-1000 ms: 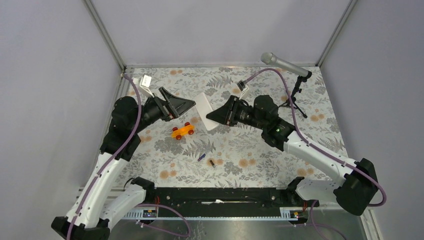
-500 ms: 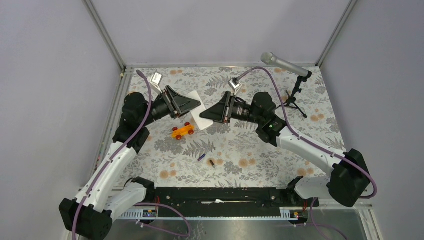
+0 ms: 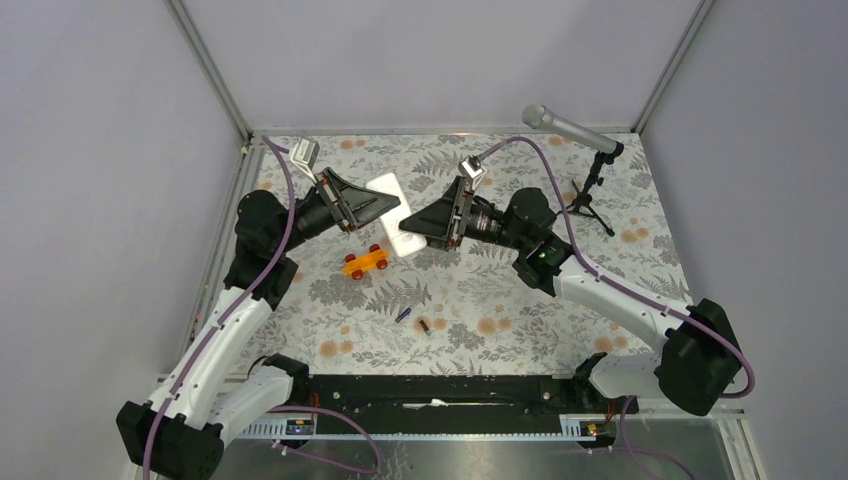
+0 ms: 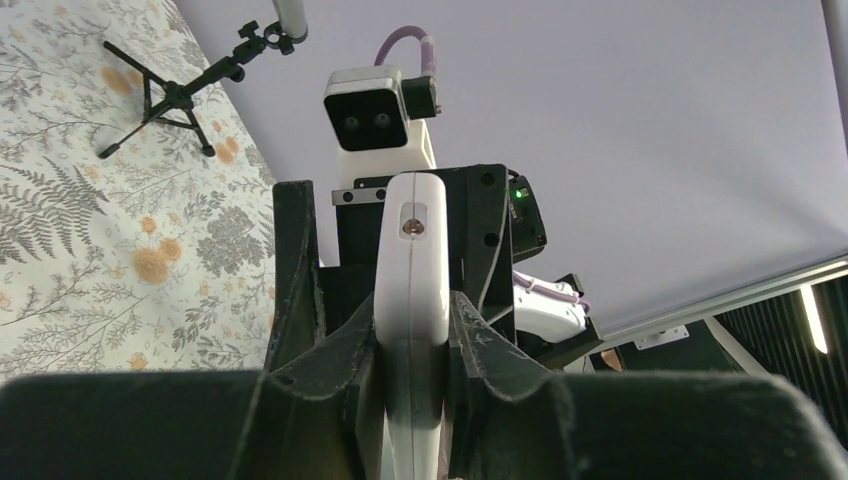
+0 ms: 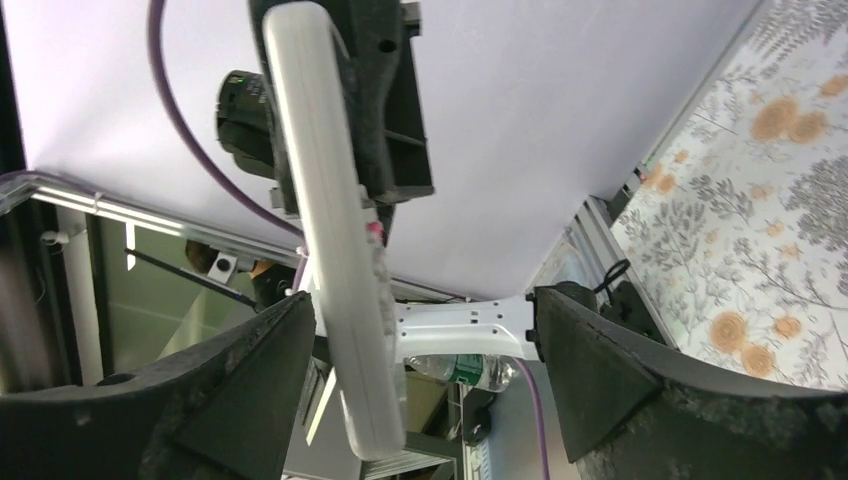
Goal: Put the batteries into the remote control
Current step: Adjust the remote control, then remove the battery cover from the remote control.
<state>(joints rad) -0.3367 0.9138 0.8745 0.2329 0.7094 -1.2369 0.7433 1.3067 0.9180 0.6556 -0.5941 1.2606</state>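
The white remote control (image 3: 396, 213) hangs in the air above the table's middle, held edge-on in my left gripper (image 3: 378, 207), which is shut on it. In the left wrist view the remote control (image 4: 412, 270) sits pinched between both pads of the left gripper (image 4: 412, 335). My right gripper (image 3: 424, 226) faces it from the other side, open. In the right wrist view the remote control (image 5: 335, 270) passes between the spread fingers of the right gripper (image 5: 420, 370), near one finger (image 5: 235, 390). The blue-purple battery (image 3: 402, 314) and the dark battery (image 3: 424, 325) lie on the floral cloth nearer the bases.
An orange toy car (image 3: 366, 261) stands on the cloth just below the held remote. A microphone (image 3: 570, 128) on a small black tripod (image 3: 597, 196) stands at the back right. Metal frame posts and grey walls border the table.
The left gripper moved in and shut on the remote's end. The right gripper, which was holding the remote, has opened and let it go.
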